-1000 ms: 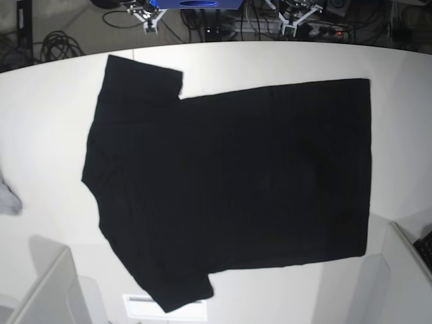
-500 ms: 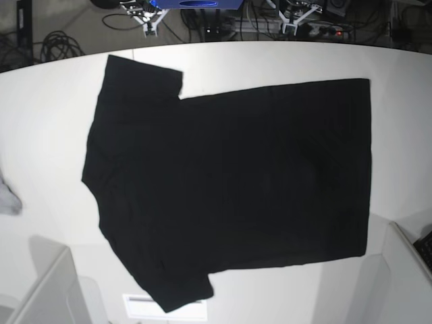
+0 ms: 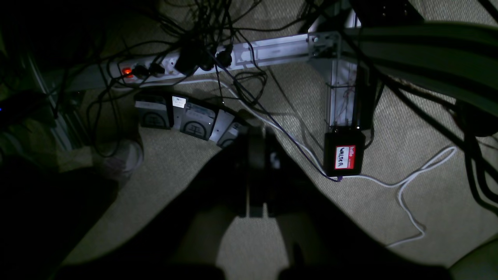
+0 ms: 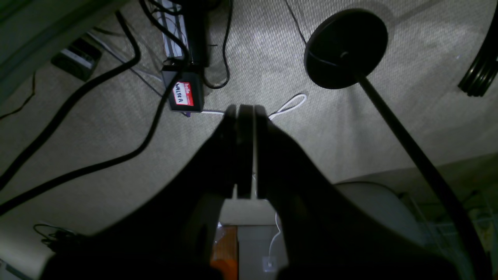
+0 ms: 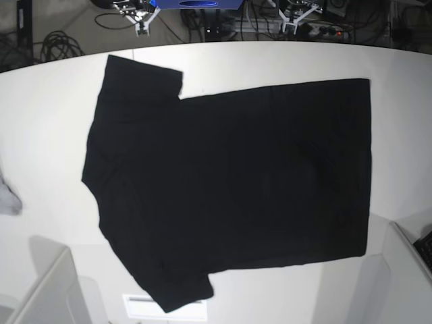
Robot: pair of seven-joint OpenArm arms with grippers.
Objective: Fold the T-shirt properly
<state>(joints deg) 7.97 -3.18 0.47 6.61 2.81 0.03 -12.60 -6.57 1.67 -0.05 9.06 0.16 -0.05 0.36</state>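
A black T-shirt (image 5: 229, 182) lies flat on the white counter (image 5: 47, 135), long axis side to side. Both closed, empty grippers, left gripper (image 3: 256, 144) and right gripper (image 4: 245, 112), hang off the counter over carpet.

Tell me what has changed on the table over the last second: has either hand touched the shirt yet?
Nothing on the table has visibly changed. The T-shirt lies flat on the white table, plain black side up, with the same outline as before, and the small grey cloth sits at the same table edge. Both hands appear at the top edge of the base view, beyond the table; both wrist views show only floor and cables.
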